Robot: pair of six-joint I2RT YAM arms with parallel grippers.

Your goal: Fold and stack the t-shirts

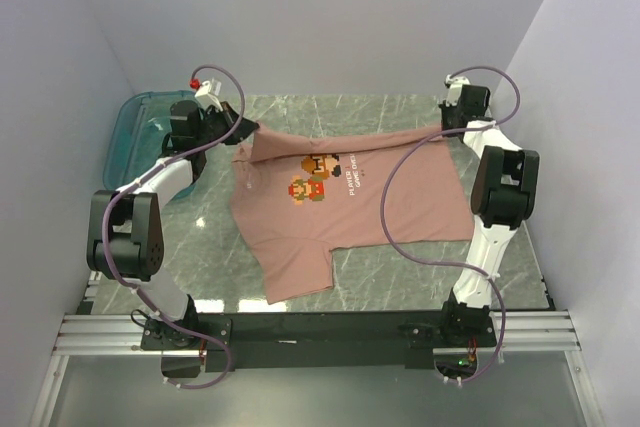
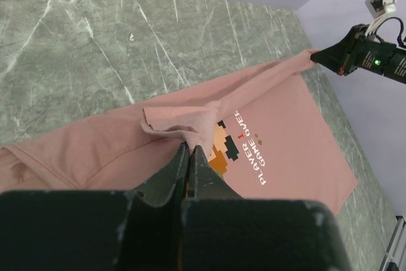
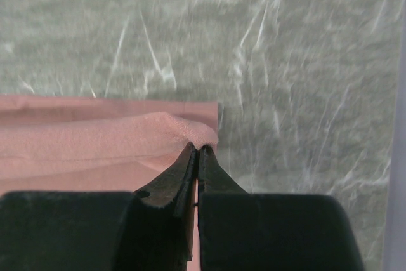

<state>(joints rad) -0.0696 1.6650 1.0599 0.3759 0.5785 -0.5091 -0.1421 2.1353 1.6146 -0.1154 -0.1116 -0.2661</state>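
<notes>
While the teal bin (image 1: 135, 132) sits at the upper left of the top view, the left fingers (image 2: 190, 152) beside it are pressed together on a bunched fold of the salmon-pink t-shirt (image 1: 350, 217). The shirt lies spread mid-frame on the marbled green counter (image 1: 200, 237), its far edge stretched left to right between the arms, its body trailing toward the frame's bottom. Its print reads "PLAYER 1 GAME OVER" beside pixel characters. At the upper right, the right fingers (image 3: 198, 152) are clamped on that edge's other corner; each arm seems equally near its end.
</notes>
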